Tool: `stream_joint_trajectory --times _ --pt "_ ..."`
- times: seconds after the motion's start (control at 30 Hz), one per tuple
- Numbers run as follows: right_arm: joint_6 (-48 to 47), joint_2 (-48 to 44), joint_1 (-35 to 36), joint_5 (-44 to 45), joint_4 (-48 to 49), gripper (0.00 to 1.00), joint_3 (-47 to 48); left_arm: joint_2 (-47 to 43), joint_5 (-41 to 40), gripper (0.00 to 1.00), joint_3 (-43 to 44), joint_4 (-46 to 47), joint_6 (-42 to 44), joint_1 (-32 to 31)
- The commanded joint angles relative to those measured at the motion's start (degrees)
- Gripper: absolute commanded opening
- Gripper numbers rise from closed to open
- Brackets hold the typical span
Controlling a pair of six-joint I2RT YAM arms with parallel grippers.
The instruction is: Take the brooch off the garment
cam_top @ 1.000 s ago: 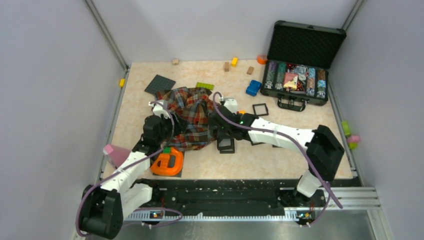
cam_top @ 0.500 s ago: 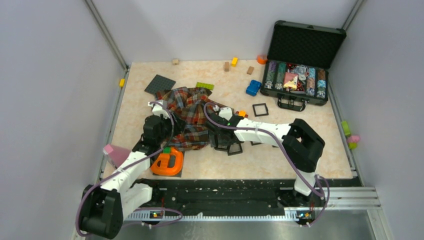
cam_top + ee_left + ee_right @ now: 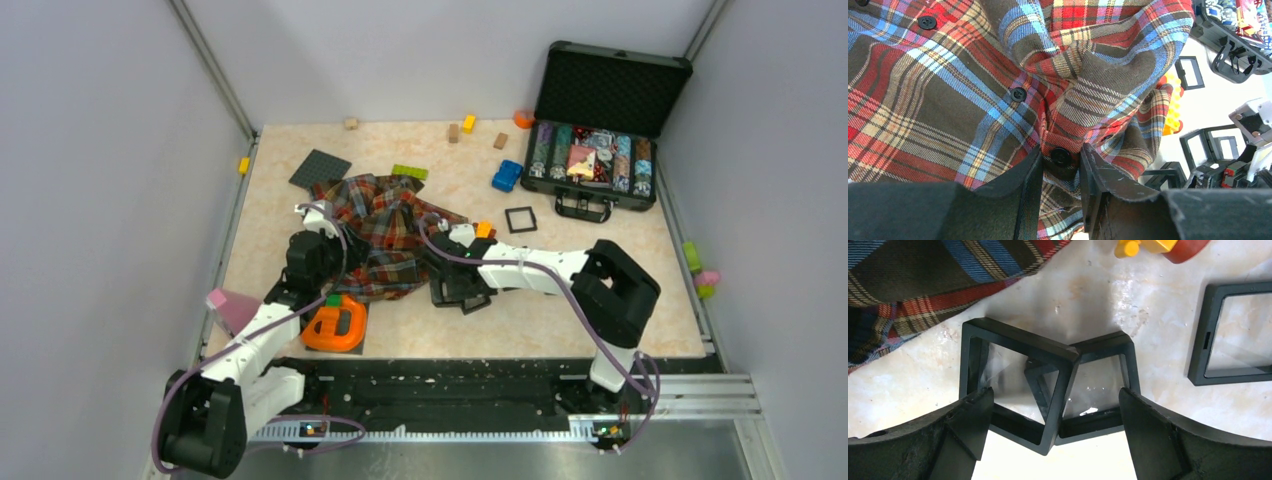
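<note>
Left wrist view: the left gripper [image 3: 1061, 152] looks clamped on a fold of the garment [image 3: 948, 100], a black button [image 3: 1060, 157] between its fingers. The right gripper [image 3: 1055, 399] hangs spread wide over two black square frames [image 3: 1018, 345] beside the hem. I can't make out the brooch.

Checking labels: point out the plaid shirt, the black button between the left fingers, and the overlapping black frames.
plaid shirt [image 3: 385, 235], top view, crumpled middle
black button [image 3: 1061, 156], left wrist view, centre
black frames [image 3: 1068, 352], right wrist view, overlapping corner
</note>
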Motion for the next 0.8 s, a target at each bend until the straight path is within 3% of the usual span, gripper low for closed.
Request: stream_joint_trajectory --times 0.0,0.3,0.4,0.47,0.5,0.63,0.77 --pt "-0.1 -4.4 -1.7 -1.2 0.8 0.99 -2.7 0.1 -0.4 0.36 0.7 1.3 -0.3 0.3" --pt "-4.5 -12.8 -11.0 -5.8 7.9 0.99 -11.8 0.1 -0.9 0.35 0.7 1.1 -0.2 0.3" --pt "-5.1 -14.4 -13.9 -2.9 4.5 0.99 -12.7 0.0 -2.3 0.24 0.7 0.4 -0.2 0.3" --pt "-5.2 -17.6 -15.2 -3.8 4.4 0.98 -15.4 0.0 -3.2 0.03 0.8 -0.1 -0.4 0.4" --pt "-5.0 -19.3 -15.5 -4.5 4.6 0.97 -17.0 0.0 -3.8 0.0 0.9 -0.5 -0.6 0.4" --pt "-3.2 -23.9 -15.6 -4.7 1.0 0.95 -20.7 -0.3 -4.4 0.0 0.9 -0.8 -0.8 0.6" --pt "2.3 -27.8 -16.0 2.6 -8.0 0.92 -21.6 -0.4 -4.2 0.0 0.8 -0.8 -0.8 0.6"
